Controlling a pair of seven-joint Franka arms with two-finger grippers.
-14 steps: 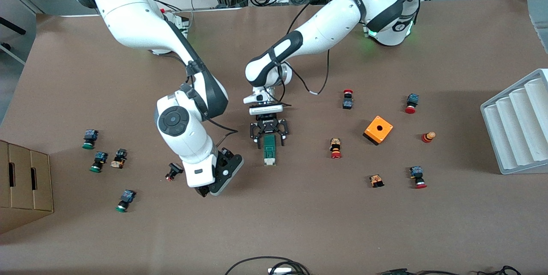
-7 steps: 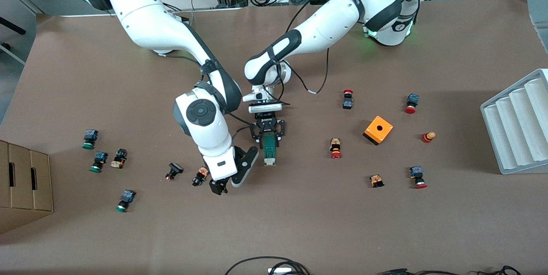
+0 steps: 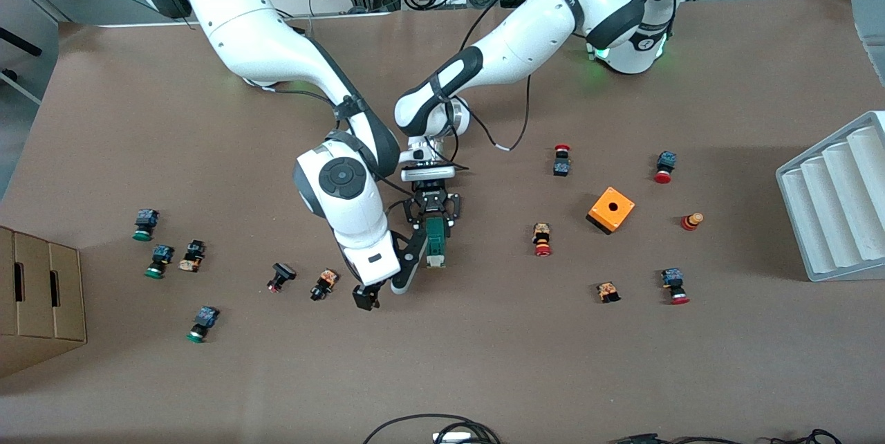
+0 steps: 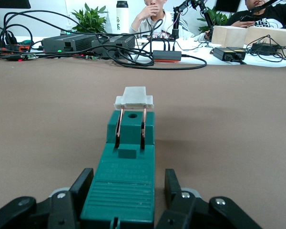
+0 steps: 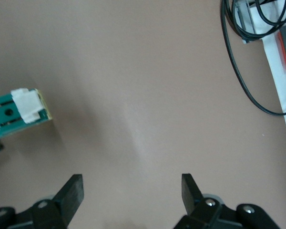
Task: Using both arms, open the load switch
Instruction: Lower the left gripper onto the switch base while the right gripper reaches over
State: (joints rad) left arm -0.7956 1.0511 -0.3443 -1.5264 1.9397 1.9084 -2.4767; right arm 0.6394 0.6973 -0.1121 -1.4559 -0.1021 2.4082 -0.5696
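Our right end effector (image 3: 379,288) hangs with fingers apart over bare tabletop (image 3: 484,361), at seven o'clock from the switch (image 3: 435,242), ready for its white end. Our left end effector (image 3: 434,217) is closing around the switch mid-tabletop, to anchor it.

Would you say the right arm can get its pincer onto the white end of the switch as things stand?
Probably yes. The white end of the switch sticks out past the left pincer, which is closing on the other end. The right pincer hangs open beside it, over bare table.
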